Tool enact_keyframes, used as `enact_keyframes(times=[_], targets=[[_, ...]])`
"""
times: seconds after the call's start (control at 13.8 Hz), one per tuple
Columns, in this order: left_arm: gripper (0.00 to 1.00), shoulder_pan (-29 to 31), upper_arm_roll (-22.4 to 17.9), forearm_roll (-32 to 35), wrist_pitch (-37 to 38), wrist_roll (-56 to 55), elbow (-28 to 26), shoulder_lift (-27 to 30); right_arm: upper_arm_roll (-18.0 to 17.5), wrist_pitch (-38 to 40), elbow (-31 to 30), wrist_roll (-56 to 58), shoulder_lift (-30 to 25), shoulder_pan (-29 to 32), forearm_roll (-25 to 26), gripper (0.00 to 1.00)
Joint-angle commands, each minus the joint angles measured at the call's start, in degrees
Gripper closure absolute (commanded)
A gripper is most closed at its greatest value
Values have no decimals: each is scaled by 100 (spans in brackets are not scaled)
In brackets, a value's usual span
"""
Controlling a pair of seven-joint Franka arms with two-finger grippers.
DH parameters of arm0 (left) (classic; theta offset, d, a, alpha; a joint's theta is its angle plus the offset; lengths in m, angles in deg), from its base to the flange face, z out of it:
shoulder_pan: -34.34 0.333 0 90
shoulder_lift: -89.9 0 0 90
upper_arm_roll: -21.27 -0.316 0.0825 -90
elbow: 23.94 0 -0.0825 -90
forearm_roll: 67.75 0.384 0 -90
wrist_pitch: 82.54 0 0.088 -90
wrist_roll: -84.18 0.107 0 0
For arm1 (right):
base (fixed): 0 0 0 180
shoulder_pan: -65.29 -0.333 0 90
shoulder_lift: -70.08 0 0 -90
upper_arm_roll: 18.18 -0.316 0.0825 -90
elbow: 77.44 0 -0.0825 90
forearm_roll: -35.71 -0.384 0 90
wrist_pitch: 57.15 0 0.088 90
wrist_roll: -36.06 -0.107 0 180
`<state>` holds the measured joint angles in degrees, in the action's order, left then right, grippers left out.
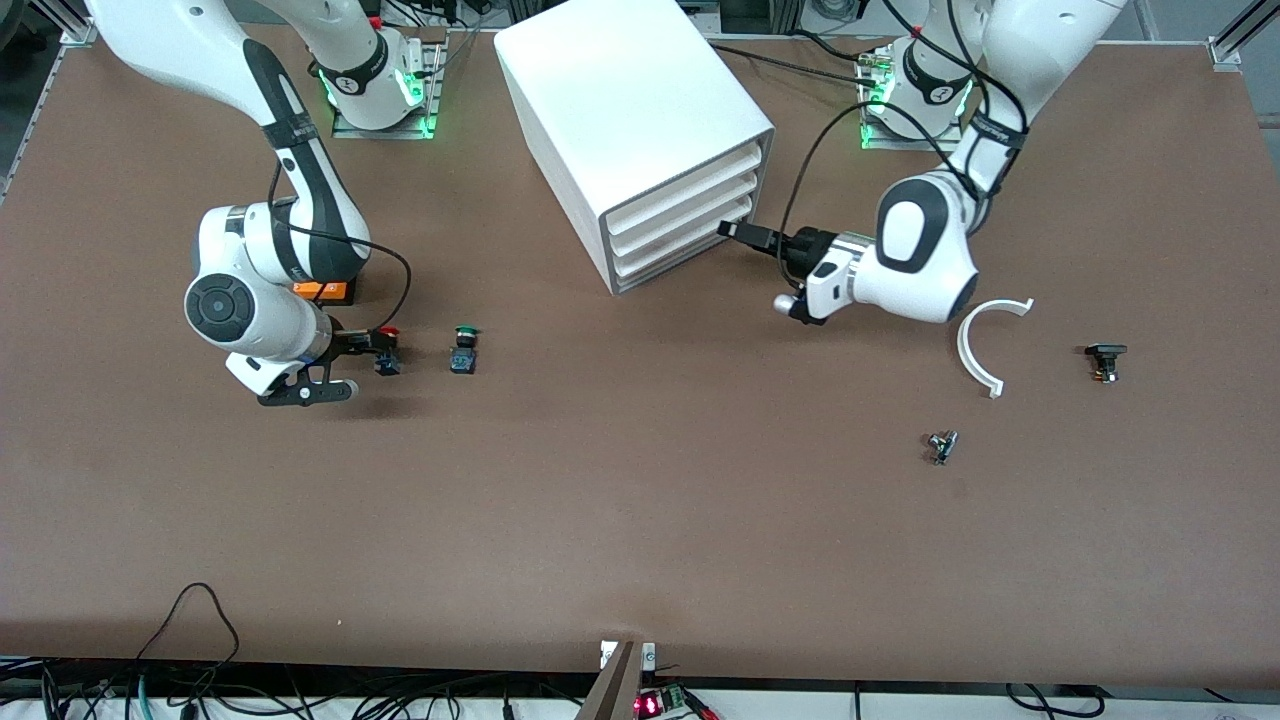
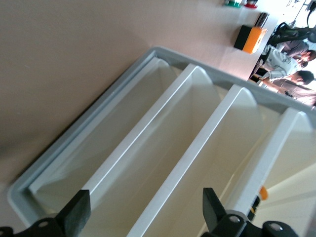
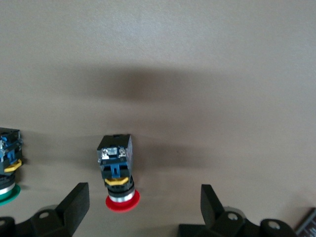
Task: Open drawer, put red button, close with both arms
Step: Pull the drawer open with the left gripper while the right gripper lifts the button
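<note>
The red button (image 1: 387, 350) lies on its side on the table toward the right arm's end; it also shows in the right wrist view (image 3: 118, 173). My right gripper (image 1: 365, 365) is open low over the table, with the button's red cap below its fingers (image 3: 74, 207) and untouched. The white drawer cabinet (image 1: 640, 120) stands at the table's middle, its three drawers (image 1: 680, 215) shut. My left gripper (image 1: 738, 232) is open right in front of the drawer fronts (image 2: 163, 163), at the edge toward the left arm's end, holding nothing.
A green-capped switch (image 1: 465, 350) lies beside the red button. An orange box (image 1: 325, 290) sits by the right arm's wrist. Toward the left arm's end lie a white curved piece (image 1: 985, 340), a small black part (image 1: 1105, 360) and a small metal part (image 1: 941, 446).
</note>
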<state>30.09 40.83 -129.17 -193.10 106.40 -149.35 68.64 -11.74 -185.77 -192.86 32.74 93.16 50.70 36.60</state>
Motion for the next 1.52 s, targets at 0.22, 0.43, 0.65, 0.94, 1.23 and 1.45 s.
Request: enact_keyframes(times=[0.22,0.43,0.65,0.94,1.23,1.45], targets=[[19,-102,249,-177,-105,125,-318,16,-116,-717,-174,-64,171,-18,-63,0],[82,-93,417,-177,-167,90,-388,16,-125,-831,-296,-64,241,-27,-54,0],[100,3,304,-186,-184,-59,-354,51,-213,-1251,-568,-64,285,-27,-54,1],[100,152,-408,15,-1132,387,-91,148,-283,-1482,-736,-46,285,-27,-54,12],[0,232,-550,25,-1142,432,16,279,-283,-1456,-710,-29,285,-27,-45,53],[0,346,-558,25,-1265,441,68,569,-292,-1447,-631,112,276,-27,-2,71]])
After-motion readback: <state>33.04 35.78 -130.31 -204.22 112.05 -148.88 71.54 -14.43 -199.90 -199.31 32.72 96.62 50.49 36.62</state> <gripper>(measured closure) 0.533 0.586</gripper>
